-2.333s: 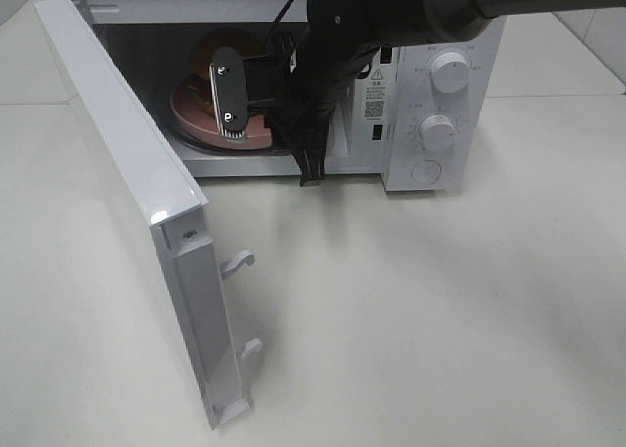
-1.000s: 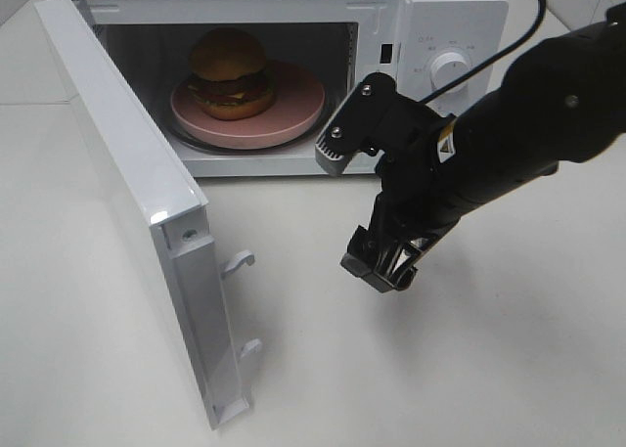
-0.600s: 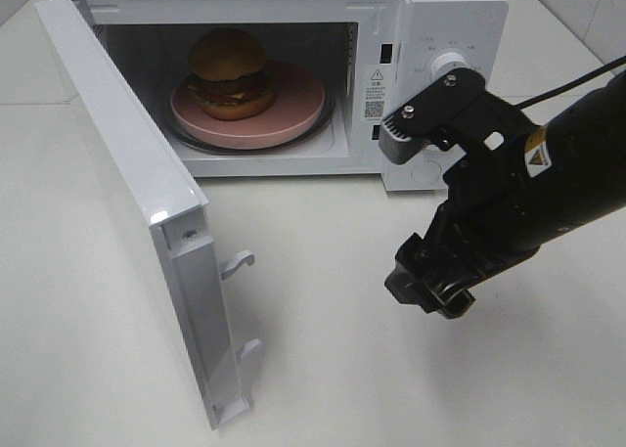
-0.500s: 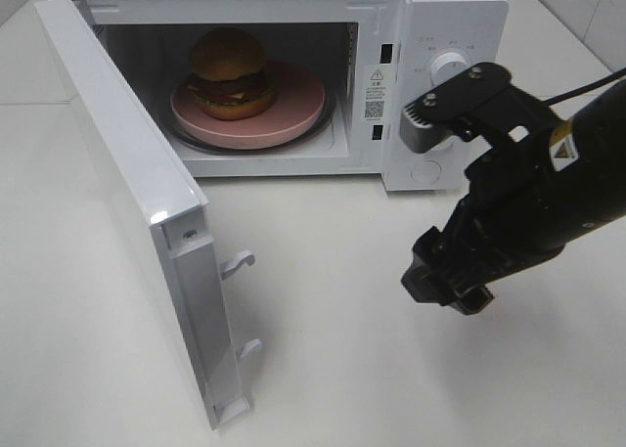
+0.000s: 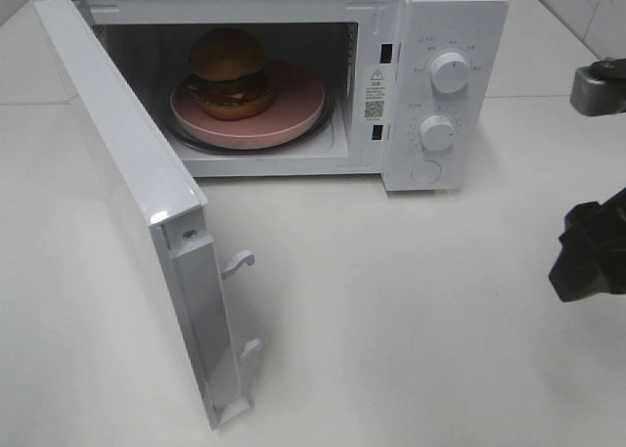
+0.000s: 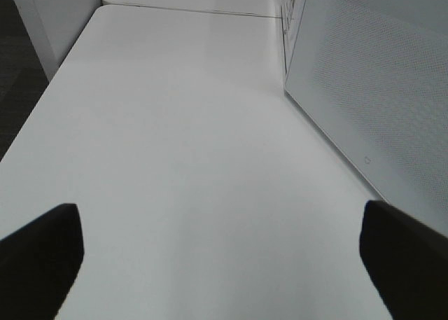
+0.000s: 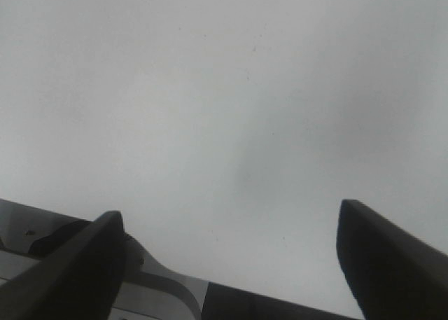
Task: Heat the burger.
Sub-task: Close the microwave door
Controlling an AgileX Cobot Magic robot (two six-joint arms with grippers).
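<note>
Exterior high: burger sits upright on the pink plate inside the microwave cavity, toward the back left of the plate. The door is swung wide open, latch hooks exposed. The right arm is only partly in frame at the right edge, well apart from the oven. Loading looks done, so closing the door is judged to be the step in hand. Left wrist: left gripper has its jaws spread wide over the bare table with nothing between them, and the door's mesh outer face is just beside it. Right wrist: right gripper has its jaws apart and empty, with only tabletop below. Note for the step: push on the door's outer face near its free edge, sweeping steadily until the hooks seat. Press evenly so the oven does not slide. Keep fingers clear of the closing gap.
</note>
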